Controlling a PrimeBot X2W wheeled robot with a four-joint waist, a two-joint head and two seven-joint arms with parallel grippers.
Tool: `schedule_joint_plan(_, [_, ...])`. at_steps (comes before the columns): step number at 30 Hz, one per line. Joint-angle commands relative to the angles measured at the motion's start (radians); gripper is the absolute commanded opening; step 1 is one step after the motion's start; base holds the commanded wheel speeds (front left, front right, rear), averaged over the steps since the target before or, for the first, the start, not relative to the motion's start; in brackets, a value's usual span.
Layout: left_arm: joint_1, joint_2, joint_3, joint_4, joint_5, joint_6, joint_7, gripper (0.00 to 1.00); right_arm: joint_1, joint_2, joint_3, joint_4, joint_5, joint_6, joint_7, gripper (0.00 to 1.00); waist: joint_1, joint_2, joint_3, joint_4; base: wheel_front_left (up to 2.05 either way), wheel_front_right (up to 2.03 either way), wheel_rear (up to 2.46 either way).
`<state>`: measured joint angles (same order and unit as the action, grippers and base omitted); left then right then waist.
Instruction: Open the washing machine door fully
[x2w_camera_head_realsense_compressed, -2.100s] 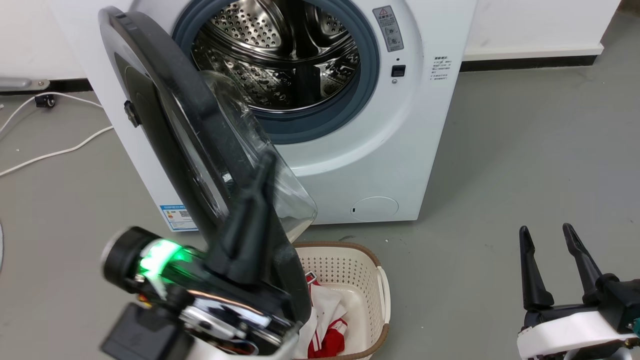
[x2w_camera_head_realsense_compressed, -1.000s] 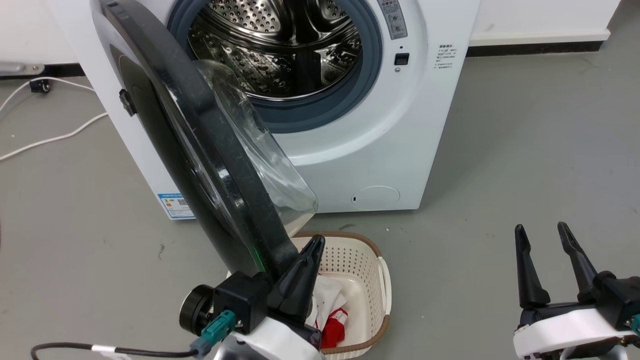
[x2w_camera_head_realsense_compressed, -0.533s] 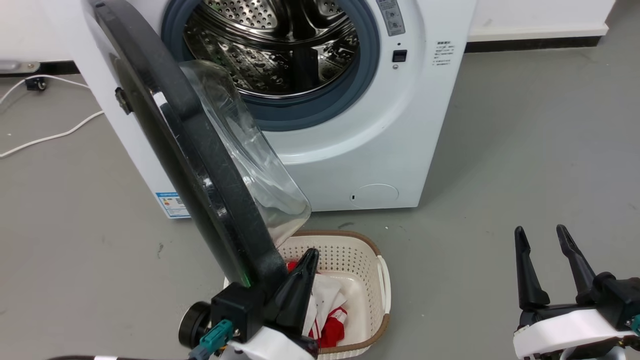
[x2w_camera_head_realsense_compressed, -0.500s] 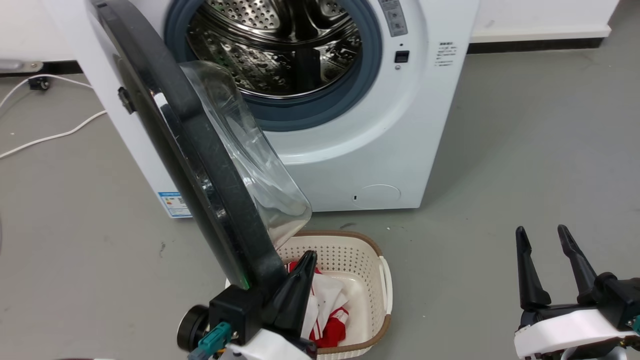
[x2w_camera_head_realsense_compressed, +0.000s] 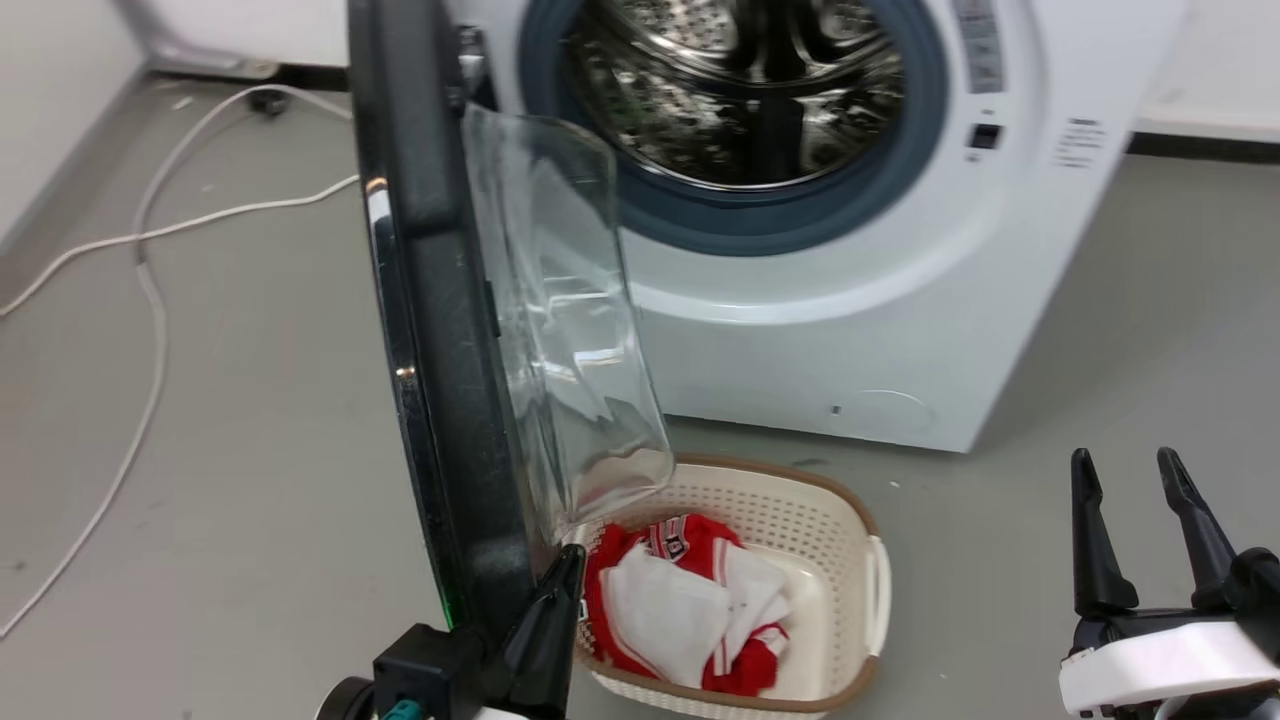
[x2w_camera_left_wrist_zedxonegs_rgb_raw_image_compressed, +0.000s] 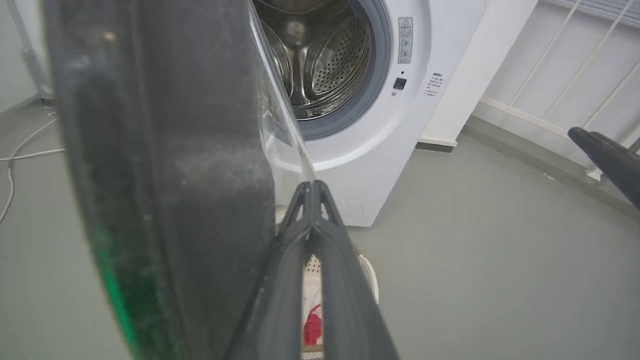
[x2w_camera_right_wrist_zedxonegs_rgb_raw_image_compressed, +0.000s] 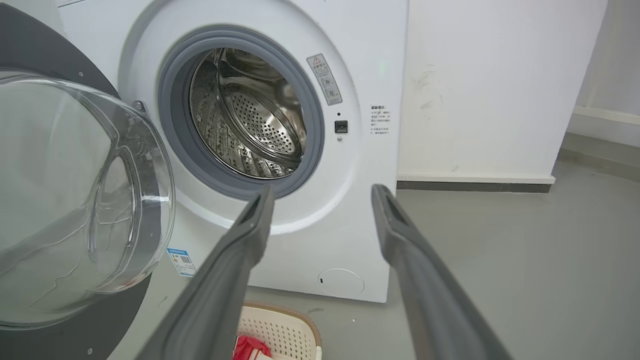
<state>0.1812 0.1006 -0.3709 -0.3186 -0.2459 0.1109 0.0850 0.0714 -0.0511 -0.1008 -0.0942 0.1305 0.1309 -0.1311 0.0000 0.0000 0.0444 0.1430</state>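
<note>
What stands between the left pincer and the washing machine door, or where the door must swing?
Nothing visible. The left pincer, shut, sits right beside the inner rim of the washing machine door. Beyond the door's outer face is floor, with a white cable lying flat. The laundry basket is on the inner side.

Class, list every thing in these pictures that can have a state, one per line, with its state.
Door, open, standing out from the machine.
Drum, uncovered, no laundry seen inside.
Flap, shut.
Basket, holding red and white clothes.
Left gripper, shut, empty, beside the door's inner rim.
Right gripper, open, empty.
</note>
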Motion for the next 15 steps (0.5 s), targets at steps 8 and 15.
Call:
schedule_joint_plan(8, [0.015, 0.023, 0.050, -0.004, 0.012, 0.036, -0.019, 0.00, -0.007, 0.001, 0.000, -0.016, -0.009, 0.000, -0.002, 1.00, 0.0000, 0.0000, 0.012, 0.178, 0.00, 0.00, 0.00])
schedule_joint_plan(15, [-0.002, 0.046, 0.131, 0.032, -0.004, 0.063, -0.053, 0.00, -0.014, 0.001, 0.017, -0.017, -0.008, 0.000, 0.003, 1.00, 0.0000, 0.0000, 0.016, 0.213, 0.00, 0.00, 0.00])
